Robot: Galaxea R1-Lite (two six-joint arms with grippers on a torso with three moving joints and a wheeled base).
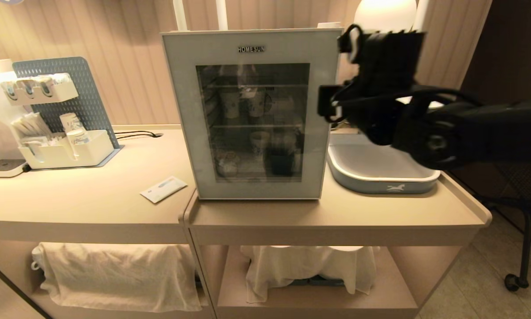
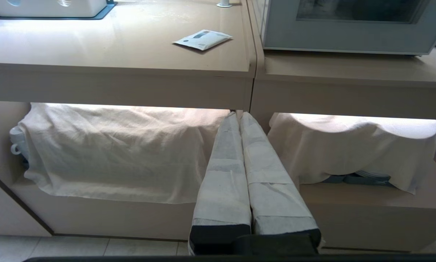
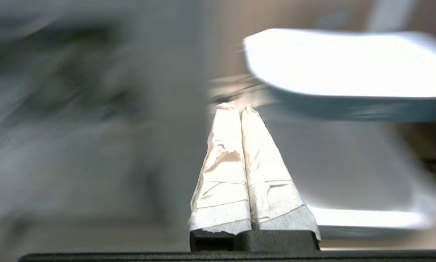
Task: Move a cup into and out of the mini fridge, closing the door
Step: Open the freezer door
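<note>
The white mini fridge [image 1: 252, 44] stands on the counter with its glass door [image 1: 183, 133] shut. Behind the glass, blue-patterned paper cups stand on the wire shelves. A small pale tub-like thing [image 1: 228, 162] lies at the lower left inside; I cannot tell whether it is the cup. My right arm [image 1: 380, 79] is raised beside the fridge's right side, above the tray. In the right wrist view the right gripper [image 3: 236, 107] is shut and holds nothing, and the scene around it is blurred. My left gripper [image 2: 237, 114] is shut and empty, parked low before the counter's front.
A grey-blue tray [image 1: 372, 184] sits right of the fridge. A flat white sachet [image 1: 163, 189] lies on the counter to its left. A white organiser [image 1: 61, 155] with cups and a pegboard stands at far left. Cloth-covered crockery [image 1: 115, 274] fills the shelf below.
</note>
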